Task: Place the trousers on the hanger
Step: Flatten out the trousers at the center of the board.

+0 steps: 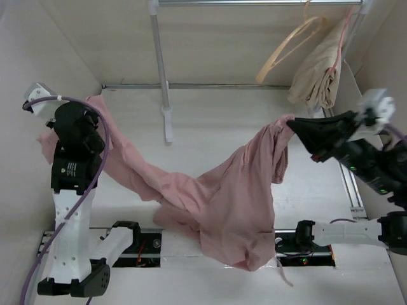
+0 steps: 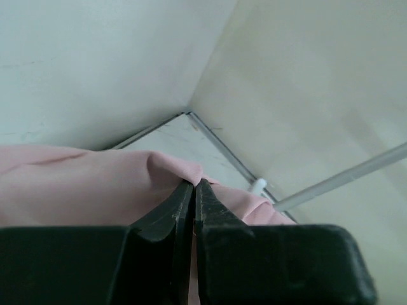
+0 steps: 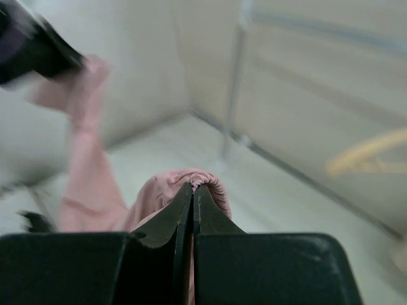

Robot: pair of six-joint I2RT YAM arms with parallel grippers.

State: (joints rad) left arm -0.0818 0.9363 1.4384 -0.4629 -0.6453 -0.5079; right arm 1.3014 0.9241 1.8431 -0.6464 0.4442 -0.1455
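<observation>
The dusty-pink trousers (image 1: 216,197) hang stretched between my two grippers and sag down to the table's near edge. My left gripper (image 1: 89,105) is shut on one end of the cloth, high at the far left; the wrist view shows its jaws (image 2: 194,184) pinching pink cloth (image 2: 82,184). My right gripper (image 1: 291,122) is shut on the gathered waist (image 3: 213,184) at the right, its jaws (image 3: 193,187) closed on it. The cream-tan hanger (image 1: 289,47) hangs from the rail at the back right, apart from both grippers. It shows blurred in the right wrist view (image 3: 369,152).
A white rack post (image 1: 162,76) stands at the back centre, with its rail (image 1: 254,2) across the top. A beige folded garment (image 1: 318,73) hangs on a pinkish hanger next to the cream one. White walls close in on the left, back and right.
</observation>
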